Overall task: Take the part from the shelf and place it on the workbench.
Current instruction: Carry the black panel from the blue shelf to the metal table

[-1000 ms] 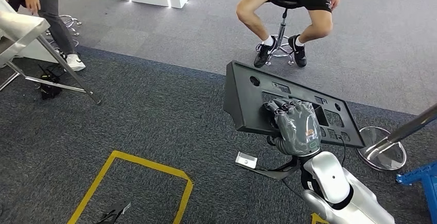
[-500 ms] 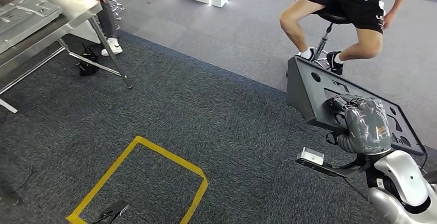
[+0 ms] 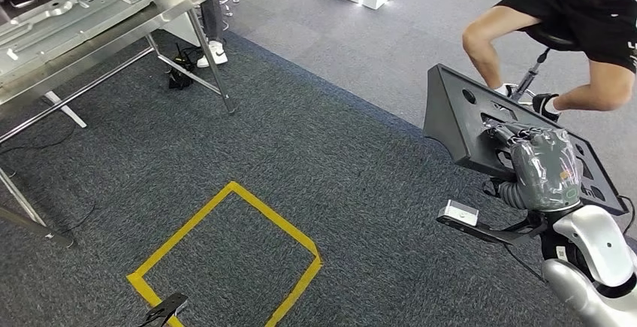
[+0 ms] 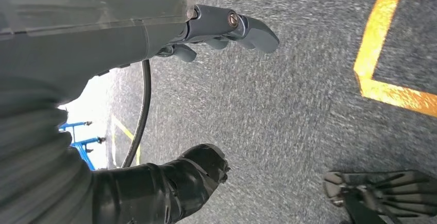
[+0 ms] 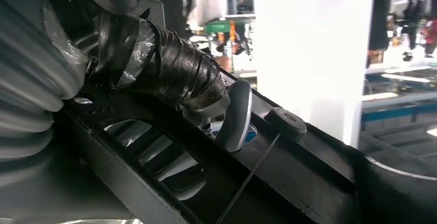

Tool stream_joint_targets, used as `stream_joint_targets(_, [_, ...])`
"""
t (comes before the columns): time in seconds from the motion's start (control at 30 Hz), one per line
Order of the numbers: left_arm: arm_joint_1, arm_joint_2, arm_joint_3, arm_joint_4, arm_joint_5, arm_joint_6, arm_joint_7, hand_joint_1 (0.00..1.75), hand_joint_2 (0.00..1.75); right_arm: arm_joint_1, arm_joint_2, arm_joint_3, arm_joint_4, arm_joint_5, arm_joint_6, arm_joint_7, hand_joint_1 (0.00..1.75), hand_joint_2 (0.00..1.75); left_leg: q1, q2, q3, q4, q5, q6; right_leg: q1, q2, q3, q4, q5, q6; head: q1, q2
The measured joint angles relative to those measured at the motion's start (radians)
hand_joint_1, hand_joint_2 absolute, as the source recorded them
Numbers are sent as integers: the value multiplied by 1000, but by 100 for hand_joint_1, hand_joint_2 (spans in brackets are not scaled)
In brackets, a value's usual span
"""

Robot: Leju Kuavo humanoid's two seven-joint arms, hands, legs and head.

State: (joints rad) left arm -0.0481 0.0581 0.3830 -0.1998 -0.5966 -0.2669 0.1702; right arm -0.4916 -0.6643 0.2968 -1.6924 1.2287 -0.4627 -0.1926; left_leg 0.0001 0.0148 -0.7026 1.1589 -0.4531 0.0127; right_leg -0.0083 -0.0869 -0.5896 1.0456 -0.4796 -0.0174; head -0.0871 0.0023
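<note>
Gripping through a cut-out, the right hand (image 3: 544, 165) held the flat black plastic panel with several openings (image 3: 466, 120), the task's part, out in front of the robot at its right side, above the dark grey carpet (image 3: 315, 161). Fingers were hooked into one opening, which probably kept the broad, tilted panel steady while carried; the right wrist view showed a taped finger (image 5: 175, 74) curled into an opening. The panel's far end showed beyond the hand.

The left hand (image 4: 206, 100) hung over the carpet, fingers apart, nothing in it, likely left free for balance.

The stainless steel workbench (image 3: 161, 11) stood well apart at the upper left, a pressed grey metal sheet (image 3: 67, 11) already lying on it. Yellow floor tape (image 3: 225, 252) marked a box between. A seated person's legs (image 3: 541, 49) showed behind the panel, upper body cut off.
</note>
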Motion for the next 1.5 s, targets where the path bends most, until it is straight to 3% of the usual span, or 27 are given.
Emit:
stream_joint_targets(0.1, [-8, 1, 0, 0, -3, 2, -1, 0, 175, -11, 0, 0, 5, 0, 2, 4, 175, 175, -20, 49, 61, -122, 26, 20, 5, -32, 10, -5, -8, 12, 0, 0])
stream_joint_targets(0.17, [-8, 3, 0, 0, -3, 2, -3, 0, 175, -16, 0, 0, 8, 0, 6, 6, 175, 175, -25, 32, 66, -132, 22, 34, 5, -53, 22, -12, -13, 24, 0, 0])
stream_joint_targets(0.2, [-6, 5, 0, 0, -3, 3, -4, 0, 175, -18, 0, 0, 9, -1, 8, 7, 175, 175, -23, 19, 76, -141, 24, 40, 2, -49, 29, -11, -18, 30, 1, 0])
stream_joint_targets(0.27, [-8, 6, 0, 0, -3, 3, -6, 0, 175, -23, -1, 0, 10, -2, 13, 11, 175, 175, -17, -5, 101, -160, 25, 53, -2, 5, 16, 36, -42, 38, 3, 0])
stream_joint_targets(0.33, [-14, 6, 0, 0, -4, 4, -9, 0, 175, -26, -2, 0, 12, -2, 15, 12, 175, 175, -14, -29, 112, -164, 22, 63, -6, 68, -56, 160, -86, 40, 7, 0])
stream_joint_targets(0.4, [-15, 5, 0, 0, -5, 4, -11, 0, 175, -26, -3, 0, 16, -3, 17, 12, 175, 175, -14, -57, 118, -160, 14, 66, -7, 82, -131, 259, -100, 44, 8, 0])
stream_joint_targets(0.43, [-14, 4, 0, 0, -6, 5, -11, 0, 175, -25, -3, 0, 19, -4, 19, 13, 175, 175, -13, -73, 122, -157, 8, 65, -8, 84, -146, 260, -78, 47, 8, 0])
stream_joint_targets(0.5, [-11, 4, 0, 0, -8, 6, -12, 0, 175, -27, -4, 0, 21, -7, 21, 14, 175, 175, -10, -104, 135, -143, -10, 59, -14, 99, -119, 157, 9, 51, 8, 0])
stream_joint_targets(0.53, [-11, 4, 0, 0, -9, 6, -13, 0, 175, -29, -4, 1, 22, -8, 21, 14, 175, 175, -10, -118, 138, -135, -20, 54, -18, 123, -96, 97, 41, 53, 9, 0])
stream_joint_targets(0.6, [-14, 4, 0, 0, -10, 8, -14, 0, 175, -32, -7, 1, 23, -8, 24, 13, 175, 175, -5, -145, 135, -123, -35, 43, -22, 164, -58, 20, 51, 53, 10, 0])
stream_joint_targets(0.67, [-11, 4, 0, 0, -10, 10, -14, 0, 175, -35, -9, 2, 24, -8, 27, 14, 175, 175, 1, -170, 128, -125, -41, 30, -19, 160, -42, 4, 31, 44, 11, 0])
stream_joint_targets(0.7, [-8, 4, 0, 0, -11, 10, -14, 0, 175, -36, -9, 2, 24, -9, 29, 14, 175, 175, 3, -168, 129, -125, -43, 24, -18, 148, -34, -2, 28, 38, 11, 0])
stream_joint_targets(0.77, [-6, 4, 0, 1, -11, 11, -14, 0, 175, -40, -9, 2, 23, -10, 29, 15, 175, 175, 0, -113, 115, -90, -56, 13, -18, 120, -8, -18, 18, 23, 9, 0])
stream_joint_targets(0.83, [-11, 4, 0, 1, -11, 11, -14, 0, 175, -41, -9, 2, 23, -10, 29, 15, 175, 175, 1, -43, 44, 26, -88, 5, -12, 89, 25, -31, 0, 12, 8, 0])
stream_joint_targets(0.9, [-11, 3, 0, 1, -11, 11, -14, 0, 175, -41, -9, 2, 23, -10, 29, 15, 175, 175, 4, -25, -50, 142, -97, 1, -8, 56, 58, -35, -25, 11, 8, 0])
stream_joint_targets(0.93, [-8, 3, 0, 1, -11, 11, -14, 0, 175, -41, -9, 2, 23, -10, 29, 15, 175, 175, 5, -22, -76, 151, -72, 1, -7, 41, 75, -36, -39, 12, 8, 0])
stream_joint_targets(1.0, [-3, 2, 0, 1, -11, 11, -14, 0, 175, -41, -9, 2, 23, -10, 29, 15, 175, 175, 4, -10, -70, 54, 32, 9, -4, 14, 114, -37, -70, 15, 8, 0])
stream_joint_targets(1.07, [0, 2, 0, 2, -11, 11, -14, 0, 175, -42, -8, 2, 24, -10, 29, 15, 175, 175, -10, 36, -33, -58, 98, 27, 0, -8, 141, -43, -98, 23, 12, 0])
stream_joint_targets(1.13, [1, 2, 0, 2, -11, 11, -14, 0, 175, -42, -8, 2, 25, -9, 29, 14, 175, 175, -27, 63, -10, -96, 85, 45, 3, -27, 161, -51, -115, 36, 18, 0])
stream_joint_targets(1.2, [0, 4, 0, 2, -11, 12, -14, 0, 175, -42, -8, 2, 24, -9, 29, 15, 175, 175, -27, 40, 11, -116, 63, 57, 2, -34, 167, -28, -103, 48, 18, 0])
stream_joint_targets(1.23, [-1, 5, 0, 2, -11, 12, -14, 0, 175, -42, -8, 2, 24, -9, 29, 15, 175, 175, -23, 26, 28, -125, 55, 63, -1, -19, 150, 15, -84, 51, 19, 0])
stream_joint_targets(1.3, [-5, 6, 0, 2, -11, 12, -15, 0, 175, -42, -9, 2, 25, -9, 29, 14, 175, 175, -15, 0, 65, -142, 41, 71, -7, 36, 66, 146, -58, 55, 21, 0])
stream_joint_targets(1.33, [-8, 6, 0, 2, -11, 12, -15, 0, 175, -41, -9, 2, 25, -9, 29, 13, 175, 175, -13, -14, 82, -148, 33, 74, -10, 63, 15, 211, -68, 57, 23, 0])
stream_joint_targets(1.37, [-9, 6, 0, 2, -11, 12, -15, 0, 175, -40, -9, 2, 25, -9, 29, 14, 175, 175, -11, -29, 100, -151, 22, 74, -13, 77, -33, 253, -102, 61, 22, 0])
stream_joint_targets(1.43, [-8, 5, 0, 2, -11, 11, -14, 0, 175, -38, -9, 2, 26, -9, 29, 14, 175, 175, -5, -64, 139, -154, -3, 71, -17, 83, -100, 269, -189, 71, 23, 0])
stream_joint_targets(1.47, [-7, 4, 0, 3, -11, 10, -14, 0, 175, -38, -9, 2, 26, -9, 29, 15, 175, 175, -2, -82, 161, -154, -18, 67, -19, 84, -118, 242, -211, 75, 23, 0])
stream_joint_targets(1.5, [-6, 4, 0, 3, -11, 10, -14, 0, 175, -39, -9, 2, 27, -9, 29, 15, 175, 175, 2, -99, 184, -154, -34, 63, -22, 88, -127, 196, -194, 80, 23, 0])
